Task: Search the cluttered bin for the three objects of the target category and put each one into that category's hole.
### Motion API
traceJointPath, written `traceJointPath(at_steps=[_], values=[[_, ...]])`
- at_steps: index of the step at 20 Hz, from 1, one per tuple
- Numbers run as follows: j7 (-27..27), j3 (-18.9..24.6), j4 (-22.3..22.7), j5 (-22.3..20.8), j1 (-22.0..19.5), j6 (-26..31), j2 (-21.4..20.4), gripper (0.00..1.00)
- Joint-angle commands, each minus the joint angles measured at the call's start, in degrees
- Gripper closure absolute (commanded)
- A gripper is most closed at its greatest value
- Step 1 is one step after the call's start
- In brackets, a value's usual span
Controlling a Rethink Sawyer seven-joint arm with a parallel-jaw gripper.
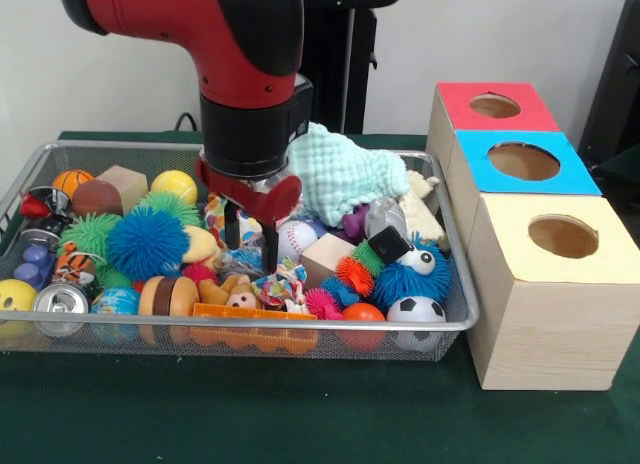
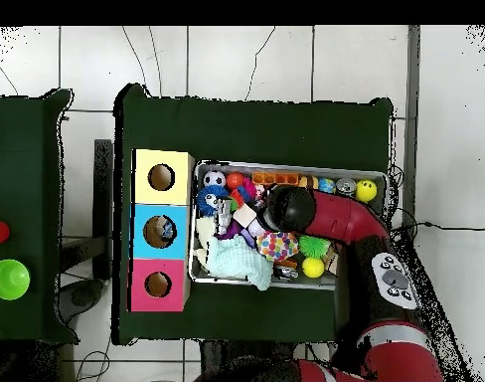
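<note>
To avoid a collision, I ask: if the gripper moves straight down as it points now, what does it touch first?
Probably the baseball or the small toys beside it; the open gripper hangs just above them, though depth is unclear.

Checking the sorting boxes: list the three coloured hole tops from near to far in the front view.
Yellow-topped wooden box → blue-topped box → red-topped box, each with one round hole.

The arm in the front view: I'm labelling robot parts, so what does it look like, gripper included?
The arm has a glossy red rounded shell over a black wrist block. The gripper has a red mount and two thin dark fingers. Overhead, a grey panel with dark buttons sits on the arm.
</note>
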Motion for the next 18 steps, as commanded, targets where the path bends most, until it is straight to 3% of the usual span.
traceJointPath(at_steps=[1,18], values=[[-6.97,4.52,0.91,-3.1,-1.56,7.32,3.81,0.0],[-8.22,4.32,7.6,-5.24,-4.21,3.91,0.85,0.0]])
